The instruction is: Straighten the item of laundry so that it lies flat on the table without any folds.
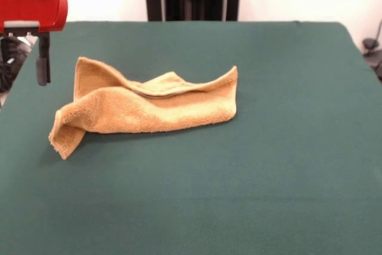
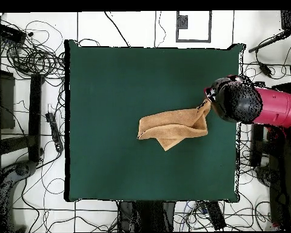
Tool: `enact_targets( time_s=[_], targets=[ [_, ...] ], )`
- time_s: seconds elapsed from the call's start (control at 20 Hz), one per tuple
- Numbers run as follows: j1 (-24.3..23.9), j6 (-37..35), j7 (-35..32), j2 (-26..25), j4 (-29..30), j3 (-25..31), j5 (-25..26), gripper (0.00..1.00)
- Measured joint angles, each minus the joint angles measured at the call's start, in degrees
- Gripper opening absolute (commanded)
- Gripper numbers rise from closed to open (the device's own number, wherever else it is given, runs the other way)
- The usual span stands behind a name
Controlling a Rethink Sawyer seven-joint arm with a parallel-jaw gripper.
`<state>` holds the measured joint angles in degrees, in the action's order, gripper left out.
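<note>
You are between grasps, I judge: the hand towel (image 1: 143, 103) is not yet flat, and the gripper (image 1: 42, 70) hangs just off its left end in the front view, above the table (image 1: 286, 147) and not touching the cloth. Only one dark finger shows below the red wrist housing, so you cannot tell how far the hand is open; nothing appears to be held in it. In the overhead view the arm's dark head covers the gripper and sits at the towel's right end, near the table's right edge (the two views are turned against each other, so that is the same end). The towel lies a little toward that side of the table's middle, folded roughly in half along its length, the upper layer rumpled, with a raised ridge running across it. At the end by the gripper one corner stands up toward the far side and another is tucked under and points toward the near side. The next move, as I read it, calls for you to take a loose corner of the upper layer and draw it away from the fold, keeping the lower layer from dragging along.
</note>
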<state>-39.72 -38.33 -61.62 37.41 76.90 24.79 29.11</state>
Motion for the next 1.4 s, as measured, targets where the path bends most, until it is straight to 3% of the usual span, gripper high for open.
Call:
enact_targets(
  time_s=[0.7,1.4],
  targets=[
    [0.48,0.01,0.0,-4.03,-2.64,0.01,0.0,1.0],
    [1.35,0.01,0.0,-3.86,-2.85,0.0,0.0,1.0]
  ],
)
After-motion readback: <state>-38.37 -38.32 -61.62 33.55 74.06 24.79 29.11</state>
